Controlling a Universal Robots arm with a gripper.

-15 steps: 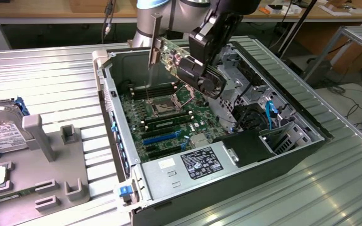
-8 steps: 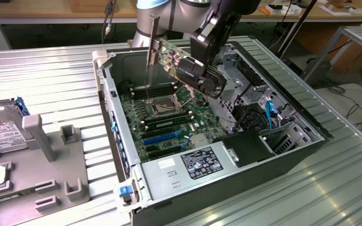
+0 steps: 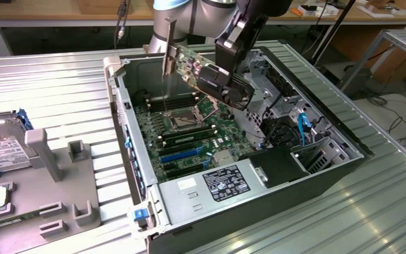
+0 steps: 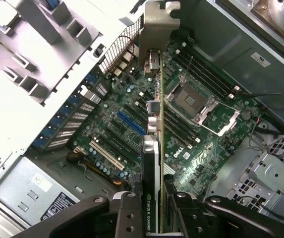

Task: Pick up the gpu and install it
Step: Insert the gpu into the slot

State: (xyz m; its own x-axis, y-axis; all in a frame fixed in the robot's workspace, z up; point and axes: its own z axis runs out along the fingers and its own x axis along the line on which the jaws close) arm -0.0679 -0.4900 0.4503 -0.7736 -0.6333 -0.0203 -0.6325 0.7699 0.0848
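A ribbed silver metal tabletop (image 3: 55,84) carries a large open black-and-grey computer case (image 3: 316,185) lying on its side, its green motherboard (image 3: 188,132) facing up inside. Above that board, tilted and clear of the slots, hangs the gpu (image 3: 188,61), a thin green circuit card with a black cooler and a long silver end bracket (image 3: 168,47). The black end effector (image 3: 222,73) is clenched on the card's cooler end, one finger on each face.
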